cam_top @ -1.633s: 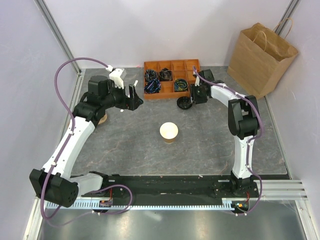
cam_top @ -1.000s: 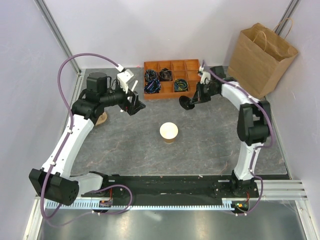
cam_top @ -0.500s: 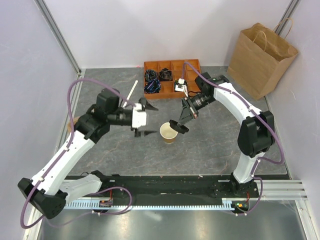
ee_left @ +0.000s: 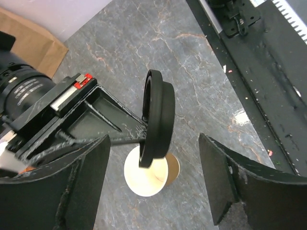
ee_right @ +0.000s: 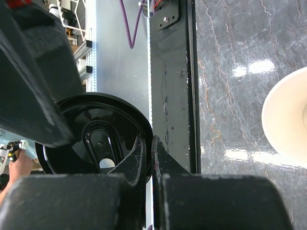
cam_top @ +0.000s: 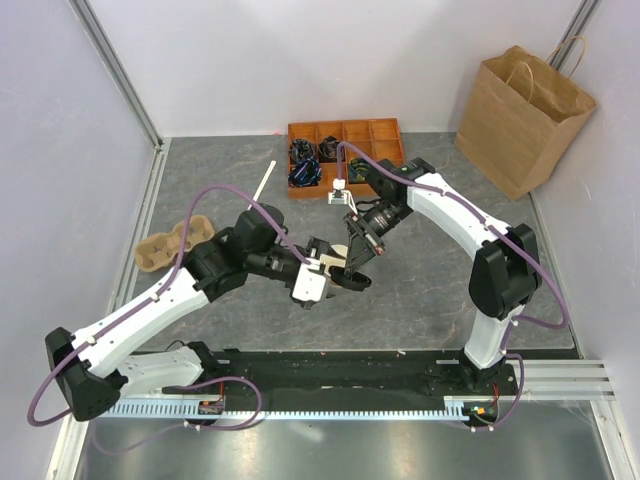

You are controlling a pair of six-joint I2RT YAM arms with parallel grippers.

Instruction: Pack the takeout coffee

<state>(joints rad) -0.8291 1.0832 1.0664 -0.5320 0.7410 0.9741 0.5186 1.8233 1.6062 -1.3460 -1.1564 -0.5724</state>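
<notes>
Back centre: orange compartment tray [cam_top: 385, 131], dark bits in several cells. Back right corner: big brown paper bag [cam_top: 520, 115], upright, well apart from the rest. Left side: tan cup carrier [cam_top: 172, 243]; thin white stick [cam_top: 262, 186] lying between carrier and tray. Mid-table: open paper cup [ee_left: 148, 178], upright, lidless, mostly hidden in the top view by both wrists crowding over it. Versus half a second ago: left arm swung in from the left, carrier now uncovered, both claws closer together at the cup, lid lower and nearer. Left gripper [ee_left: 153, 143]: jaws wide apart, holding nothing, hovering well above the cup with the lid between its fingers, not touching. Right gripper [ee_right: 148, 148]: jaws pinched together on the rim of the black lid [ee_left: 156, 117], lid held on edge, tilted, well above the cup mouth, apart from it.
</notes>
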